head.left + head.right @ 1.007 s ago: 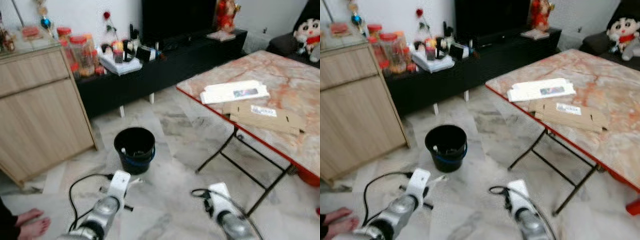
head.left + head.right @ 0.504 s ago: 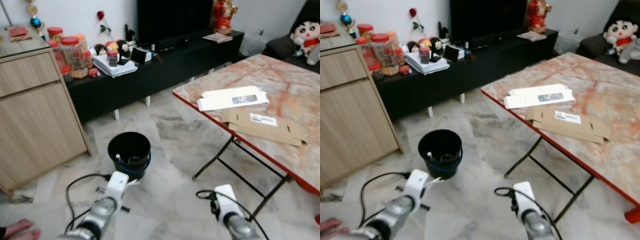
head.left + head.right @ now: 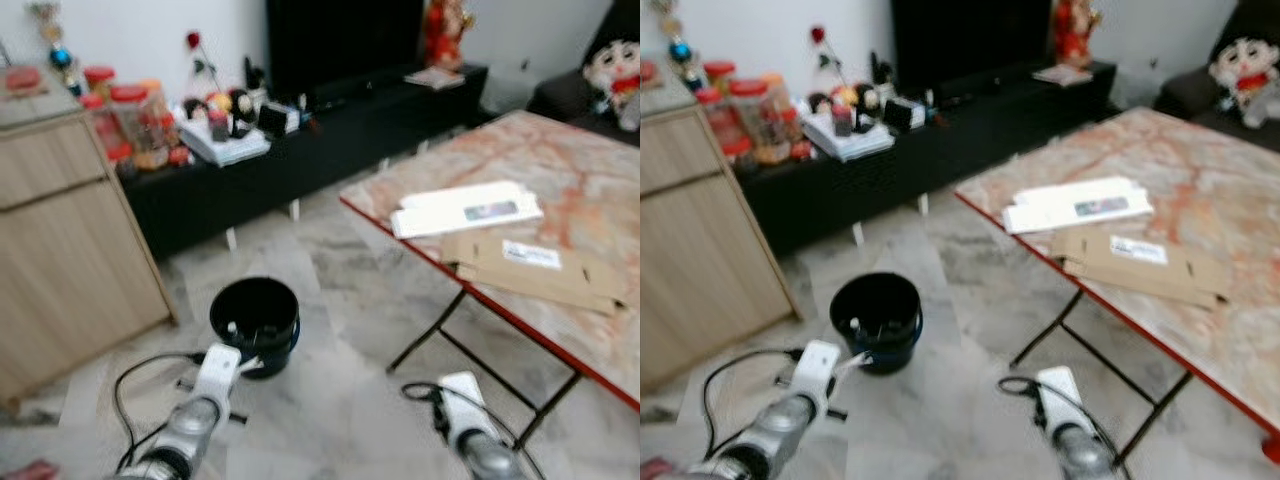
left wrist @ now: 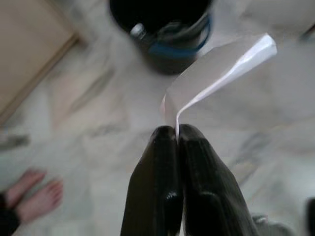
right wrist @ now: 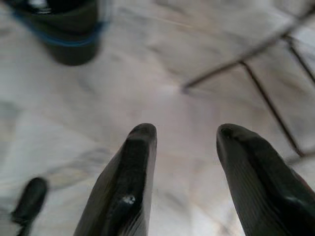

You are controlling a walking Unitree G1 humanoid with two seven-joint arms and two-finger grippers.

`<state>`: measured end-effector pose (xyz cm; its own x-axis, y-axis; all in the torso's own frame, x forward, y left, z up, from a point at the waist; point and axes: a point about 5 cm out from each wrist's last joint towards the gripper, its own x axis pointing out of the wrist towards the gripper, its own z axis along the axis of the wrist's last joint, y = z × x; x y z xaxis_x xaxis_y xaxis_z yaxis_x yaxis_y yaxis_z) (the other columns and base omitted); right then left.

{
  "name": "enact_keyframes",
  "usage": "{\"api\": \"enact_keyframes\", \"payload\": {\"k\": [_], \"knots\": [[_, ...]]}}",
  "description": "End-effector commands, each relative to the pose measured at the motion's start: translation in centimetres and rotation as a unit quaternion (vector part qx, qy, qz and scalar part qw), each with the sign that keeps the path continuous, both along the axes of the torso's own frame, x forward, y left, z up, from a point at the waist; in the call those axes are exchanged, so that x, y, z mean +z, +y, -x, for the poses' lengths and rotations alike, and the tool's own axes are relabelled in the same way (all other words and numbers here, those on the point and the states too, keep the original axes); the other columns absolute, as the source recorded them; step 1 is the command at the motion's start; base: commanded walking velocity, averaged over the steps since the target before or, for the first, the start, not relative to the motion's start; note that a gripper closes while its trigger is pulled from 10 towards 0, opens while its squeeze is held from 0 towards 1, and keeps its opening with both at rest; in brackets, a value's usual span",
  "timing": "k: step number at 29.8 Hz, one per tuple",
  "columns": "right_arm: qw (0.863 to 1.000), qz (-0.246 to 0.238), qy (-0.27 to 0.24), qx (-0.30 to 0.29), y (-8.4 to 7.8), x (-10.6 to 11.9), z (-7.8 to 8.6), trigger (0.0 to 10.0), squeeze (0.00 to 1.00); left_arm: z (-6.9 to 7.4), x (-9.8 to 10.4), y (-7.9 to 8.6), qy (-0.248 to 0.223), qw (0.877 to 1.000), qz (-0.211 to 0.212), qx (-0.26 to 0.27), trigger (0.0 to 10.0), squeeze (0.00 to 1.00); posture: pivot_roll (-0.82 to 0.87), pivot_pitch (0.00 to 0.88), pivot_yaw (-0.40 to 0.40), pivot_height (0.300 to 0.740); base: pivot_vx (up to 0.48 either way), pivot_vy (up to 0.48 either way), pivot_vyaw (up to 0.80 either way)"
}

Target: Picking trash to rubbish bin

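Note:
A black rubbish bin [image 3: 255, 322] with a blue band stands on the marble floor, some trash inside it. My left gripper [image 4: 176, 135] is shut on a white scrap of paper [image 4: 216, 78], held just short of the bin [image 4: 162, 24]. In the left eye view the left arm [image 3: 205, 395] reaches toward the bin's near side. My right gripper [image 5: 184, 135] hangs open over bare floor with nothing between its fingers; the bin [image 5: 59, 29] lies off to one side of it.
A folding table [image 3: 600, 190] with a marble-pattern top and red edge stands at right, carrying a white flat box [image 3: 465, 208] and flattened cardboard [image 3: 540, 268]. A wooden cabinet [image 3: 70, 250] is at left, a black TV bench [image 3: 320, 140] behind. A person's bare feet [image 4: 34, 199] rest nearby.
The camera has shifted and blurred as I move; the bin sits a little lower and nearer in view. The left gripper still holds the paper close to the bin.

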<state>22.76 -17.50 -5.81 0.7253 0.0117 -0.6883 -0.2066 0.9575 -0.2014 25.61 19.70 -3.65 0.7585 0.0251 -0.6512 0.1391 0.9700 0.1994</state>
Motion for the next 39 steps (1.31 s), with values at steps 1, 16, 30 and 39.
{"api": "enact_keyframes", "payload": {"k": [1, 16, 30, 39], "knots": [[1.000, 0.016, -0.001, -0.004, -0.96, 0.11, -0.01, 10.0, 0.00, -0.12, -0.01, -0.52, 0.000, 1.000, 0.007, 0.001, 10.0, 0.00, 0.17, 0.000, 0.000, 0.740, 0.356, 0.000, 0.80], [1.000, -0.012, -0.007, -0.022, -0.82, 0.34, -0.36, 10.0, 0.00, -0.51, 0.26, -0.55, -0.005, 1.000, 0.017, 0.013, 10.0, 0.00, 0.18, 0.000, 0.000, 0.740, 0.359, 0.000, 0.11], [1.000, -0.001, -0.007, -0.011, -0.49, 0.28, -0.34, 10.0, 0.00, -0.92, 0.56, -0.70, -0.011, 0.999, 0.023, 0.019, 10.0, 0.00, 0.19, 0.000, 0.004, 0.740, 0.358, 0.000, 0.19], [1.000, -0.006, -0.006, -0.002, -0.25, 0.23, -0.28, 10.0, 0.00, -0.81, 0.44, -0.83, -0.009, 0.999, 0.025, 0.021, 10.0, 0.00, 0.19, 0.000, -0.002, 0.740, 0.359, 0.000, 0.80]]}}
